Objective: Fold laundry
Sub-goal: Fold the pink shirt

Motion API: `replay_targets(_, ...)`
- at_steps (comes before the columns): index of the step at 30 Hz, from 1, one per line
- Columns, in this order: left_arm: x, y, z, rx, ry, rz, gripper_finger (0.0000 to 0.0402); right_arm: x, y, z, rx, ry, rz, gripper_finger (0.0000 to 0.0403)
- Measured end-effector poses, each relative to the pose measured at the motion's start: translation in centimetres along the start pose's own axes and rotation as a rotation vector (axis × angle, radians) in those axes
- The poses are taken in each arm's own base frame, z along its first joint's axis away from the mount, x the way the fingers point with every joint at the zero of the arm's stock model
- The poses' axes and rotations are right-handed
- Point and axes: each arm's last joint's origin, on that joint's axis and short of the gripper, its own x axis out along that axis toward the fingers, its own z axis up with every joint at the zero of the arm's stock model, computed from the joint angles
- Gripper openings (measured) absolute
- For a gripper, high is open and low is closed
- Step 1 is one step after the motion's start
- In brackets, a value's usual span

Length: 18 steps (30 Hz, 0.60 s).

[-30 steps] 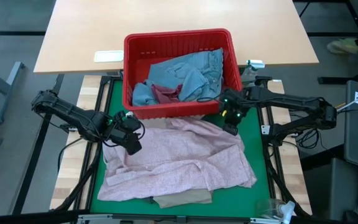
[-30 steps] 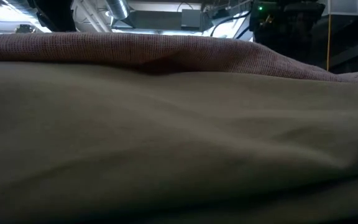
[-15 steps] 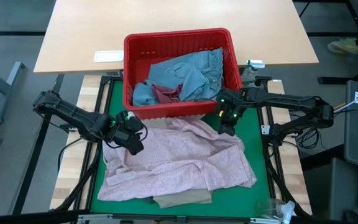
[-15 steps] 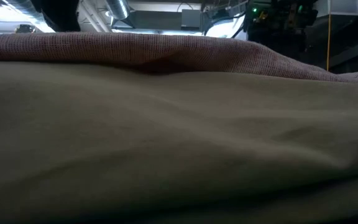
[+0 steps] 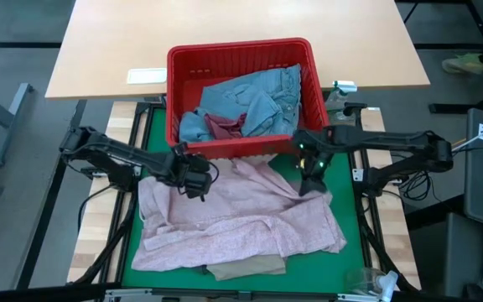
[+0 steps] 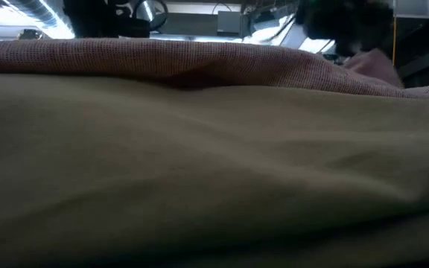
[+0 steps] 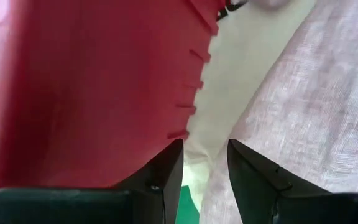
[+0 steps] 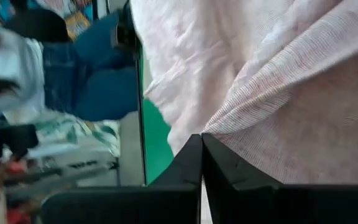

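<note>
Two grippers at the far edge of a pink top spread on the green mat.

Nearest the front edge, beige trousers lie under the pink top, which covers most of the mat. The right gripper sits on the top's far right part, its fingers pressed together and pinching a raised fold of the pink cloth. The left gripper hovers over the top's far left edge, its fingers slightly apart with nothing visibly between them, just beside the wall of the red basket. Beyond both grippers, the basket holds blue jeans and a dark red cloth.
</note>
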Motion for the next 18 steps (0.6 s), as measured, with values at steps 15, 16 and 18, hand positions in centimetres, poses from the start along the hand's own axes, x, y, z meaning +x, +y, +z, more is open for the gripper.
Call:
replay_targets(15,-1.3,-1.9,-1.1,0.069,0.055,-0.194,0.0119,6.9,7.1,-4.0,-0.114,0.121,-0.395,0.0005)
replay_targets(16,-1.4,-2.0,-1.2,0.070,0.053,-0.202,0.0119,7.2,7.5,-4.4,-0.105,0.129,-0.391,0.0005)
replay_targets(18,-1.7,-2.3,-1.3,0.081,0.050,-0.209,0.0119,7.8,8.4,-5.2,-0.083,0.142,-0.387,0.0005)
